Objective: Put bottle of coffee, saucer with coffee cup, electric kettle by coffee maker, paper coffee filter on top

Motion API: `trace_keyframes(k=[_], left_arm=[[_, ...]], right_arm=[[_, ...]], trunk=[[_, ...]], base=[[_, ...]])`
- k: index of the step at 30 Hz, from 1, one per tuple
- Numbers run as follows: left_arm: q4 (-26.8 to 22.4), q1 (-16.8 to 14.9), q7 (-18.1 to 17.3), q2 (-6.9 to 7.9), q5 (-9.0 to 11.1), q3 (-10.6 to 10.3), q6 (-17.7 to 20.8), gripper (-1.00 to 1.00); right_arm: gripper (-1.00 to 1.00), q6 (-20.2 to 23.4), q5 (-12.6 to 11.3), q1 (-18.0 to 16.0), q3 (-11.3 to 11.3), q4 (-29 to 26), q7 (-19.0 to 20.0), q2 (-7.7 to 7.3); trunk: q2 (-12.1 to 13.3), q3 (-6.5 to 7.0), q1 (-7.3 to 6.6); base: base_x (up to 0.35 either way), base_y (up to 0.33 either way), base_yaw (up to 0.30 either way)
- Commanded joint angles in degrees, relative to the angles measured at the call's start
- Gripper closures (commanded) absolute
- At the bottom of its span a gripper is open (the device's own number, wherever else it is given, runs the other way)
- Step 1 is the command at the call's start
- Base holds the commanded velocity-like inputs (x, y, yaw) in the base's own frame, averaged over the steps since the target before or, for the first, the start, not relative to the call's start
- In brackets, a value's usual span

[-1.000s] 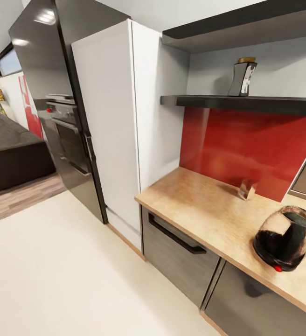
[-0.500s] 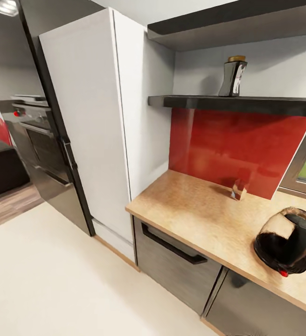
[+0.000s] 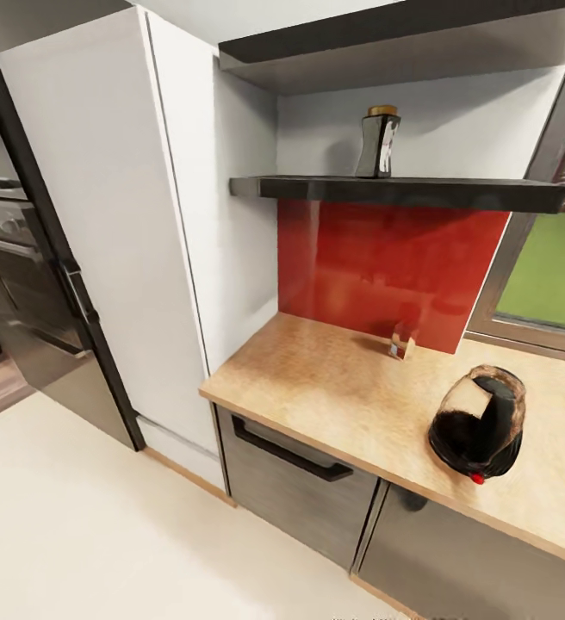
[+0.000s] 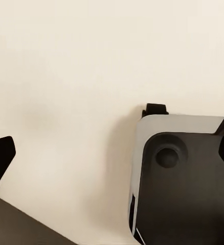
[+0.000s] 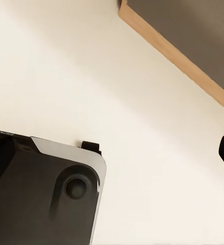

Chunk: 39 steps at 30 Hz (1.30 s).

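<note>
Since the earlier head pictures the whole view has swung to the right: the dark oven column has slid toward the left edge and a window (image 3: pixel 545 275) with green outside has come in at the right, so the camera has turned, not the things.

The head view takes in the kitchen countertop (image 3: pixel 334 387), light beige with a wood edge, above dark grey cabinets (image 3: pixel 295 491). The electric kettle (image 3: pixel 478 422) stands on it near the front edge, rounded clear glass with a black handle and base and a small red switch low on its front. Well behind it, just before the red backsplash (image 3: pixel 377 267), sits a small glassy object (image 3: pixel 400 341) too blurred to name. On the dark shelf (image 3: pixel 403 187) above the backsplash stands the bottle of coffee (image 3: pixel 378 142), dark with a yellow lid, upright and alone. A tall white cabinet (image 3: pixel 110 232) rises beside the counter's left end.

The wrist views look down on the pale floor (image 4: pixel 66 76). The left wrist view shows the robot's grey-and-black base (image 4: pixel 183 189) and a dark fingertip at each side edge. The right wrist view shows the same kind of base (image 5: pixel 40 189), a wood plinth strip (image 5: pixel 173 56) and one dark fingertip at the edge. Nothing lies between the fingers, but how far either gripper is open cannot be told.
</note>
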Motion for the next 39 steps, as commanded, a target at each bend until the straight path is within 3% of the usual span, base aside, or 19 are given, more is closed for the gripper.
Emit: trace_keyframes(k=[1,9,30,39], left_arm=[[-0.11,0.0,0.23,0.03,0.42,-0.49,-0.01,-1.0],[-0.03,0.0,0.24,0.03,0.42,-0.49,-0.01,-1.0],[-0.02,0.0,0.29,0.11,0.42,-0.49,-0.01,-1.0],[-0.02,0.0,0.3,0.06,0.42,-0.55,-0.01,-1.0]], right_arm=[[-1.0,-0.18,0.59,-0.03,-0.27,0.01,-0.05,0.04],[-1.0,-0.18,0.6,-0.03,-0.27,0.01,-0.05,0.04],[-1.0,-0.18,0.62,-0.03,-0.27,0.01,-0.05,0.04],[-1.0,-0.18,0.61,-0.03,-0.27,0.03,-0.05,0.04]], trunk=[[-0.11,-0.11,0.03],[-0.11,-0.11,0.03],[-0.11,-0.11,0.03],[-0.11,-0.11,0.03]], base=[[0.0,0.0,-0.265],[-0.028,0.026,-0.264],[-0.22,0.203,-0.264],[-0.025,0.024,-0.264]])
